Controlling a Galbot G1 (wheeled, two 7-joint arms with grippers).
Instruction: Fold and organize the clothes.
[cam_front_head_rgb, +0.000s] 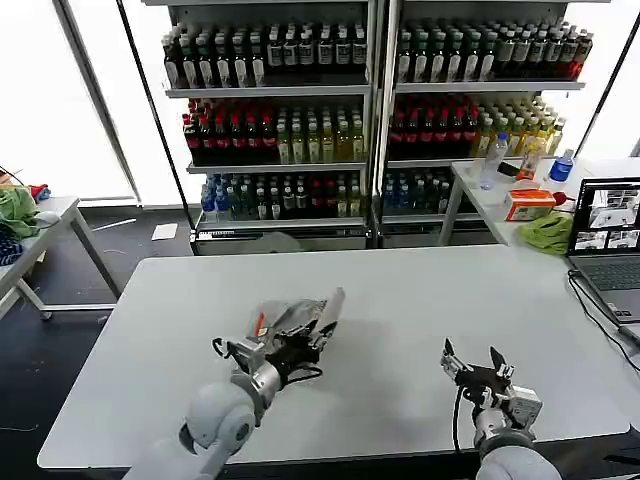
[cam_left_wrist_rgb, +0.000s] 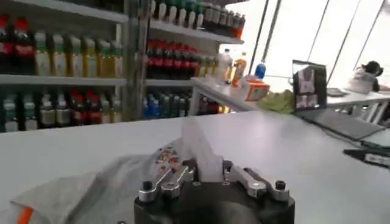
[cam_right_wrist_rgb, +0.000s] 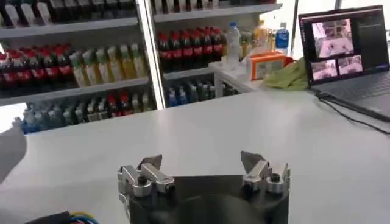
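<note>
My L gripper (cam_front_head_rgb: 322, 322) clamps bunched grey T-shirt (cam_front_head_rgb: 290, 322) mid-table (cam_front_head_rgb: 420, 300); R gripper (cam_front_head_rgb: 470, 362) at 4 o'clock, fingers wide, nothing held.

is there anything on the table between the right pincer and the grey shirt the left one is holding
Nothing visible. The right pincer hangs open over bare white table, and the stretch across to the grey T-shirt, pinched in the left pincer, holds no objects.

A white table (cam_front_head_rgb: 400, 300) bears a crumpled grey T-shirt (cam_front_head_rgb: 290, 318).
</note>
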